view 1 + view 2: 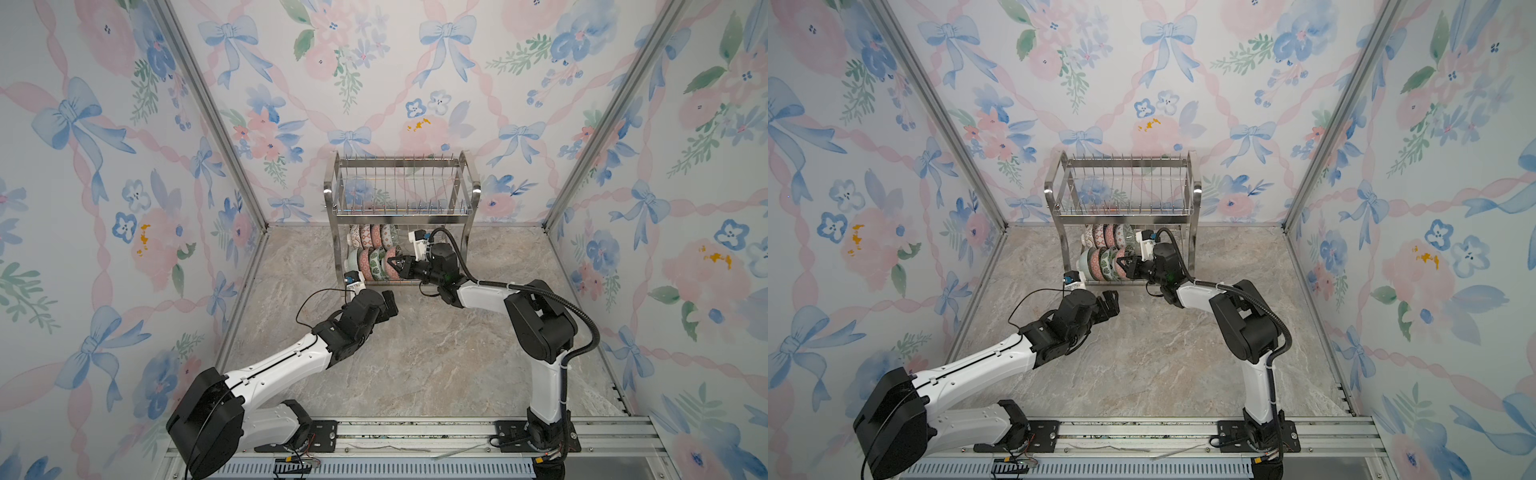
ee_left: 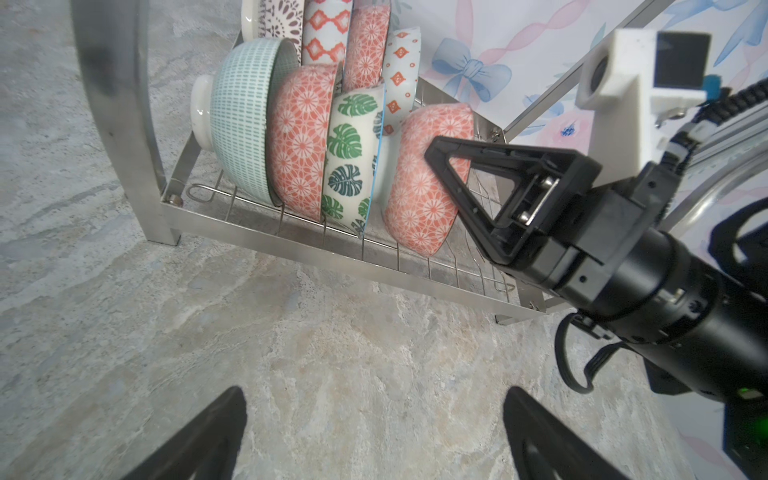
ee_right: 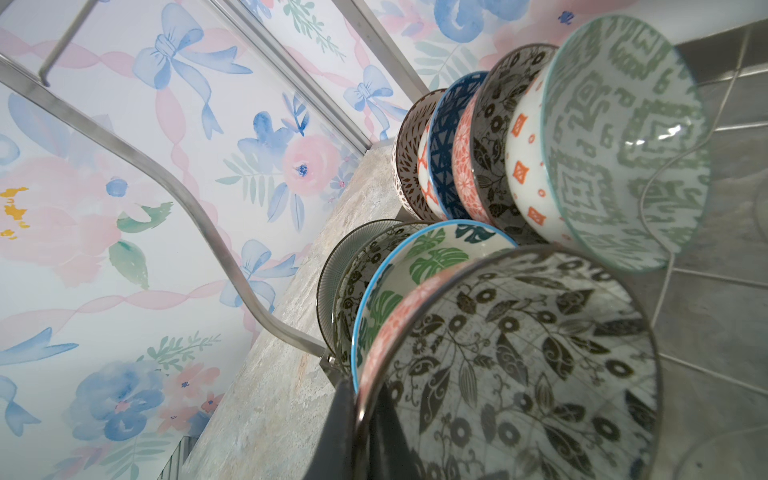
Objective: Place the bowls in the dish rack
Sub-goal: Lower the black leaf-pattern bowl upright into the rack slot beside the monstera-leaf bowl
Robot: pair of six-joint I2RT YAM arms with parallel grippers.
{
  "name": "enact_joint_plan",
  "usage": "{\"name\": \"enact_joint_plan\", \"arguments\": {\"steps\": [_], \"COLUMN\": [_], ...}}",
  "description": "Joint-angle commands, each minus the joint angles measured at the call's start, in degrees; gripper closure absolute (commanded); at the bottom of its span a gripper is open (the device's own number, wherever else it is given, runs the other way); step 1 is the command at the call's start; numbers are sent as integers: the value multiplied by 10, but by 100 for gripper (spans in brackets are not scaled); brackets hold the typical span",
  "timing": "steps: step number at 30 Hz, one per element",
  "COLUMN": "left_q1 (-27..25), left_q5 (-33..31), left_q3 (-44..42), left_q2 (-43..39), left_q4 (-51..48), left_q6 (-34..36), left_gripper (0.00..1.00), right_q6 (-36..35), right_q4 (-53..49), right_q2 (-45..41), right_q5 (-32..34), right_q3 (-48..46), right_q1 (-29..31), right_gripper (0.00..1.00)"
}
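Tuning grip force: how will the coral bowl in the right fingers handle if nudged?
Likely rigid and fragile: the coral bowl looks like glazed ceramic. Its glossy rim may slip in the right gripper's fingers. Round and on edge in the dish rack, it could roll or tip if released.

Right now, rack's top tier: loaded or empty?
Empty. In both top views the dish rack has only bare wires on its upper tier; the bowls stand on edge in the lower tier.

Patterned bowls [image 1: 374, 253] stand on edge in two rows on the dish rack's [image 1: 399, 212] lower tier; pink-flowered end bowl [image 2: 419, 195] tilted.
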Motion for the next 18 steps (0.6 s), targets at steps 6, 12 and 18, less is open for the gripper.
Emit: {"name": "enact_joint_plan", "arguments": {"steps": [6, 12, 18], "left_q1": [1, 2, 2], "left_q5": [-21, -26, -34], "left_q3": [-2, -7, -11], "left_q2": [-5, -14, -14], "left_q4": [-6, -6, -7], "left_q6": [-7, -13, -13], "left_gripper": [2, 2, 2], "right_q6": [48, 75, 84], "right_q4": [110, 139, 144], "right_q2": [40, 69, 79], "right_q5": [-30, -45, -48], "right_q3": [31, 41, 48], "right_q1": [-8, -8, -8], "right_gripper": [100, 100, 100]}}
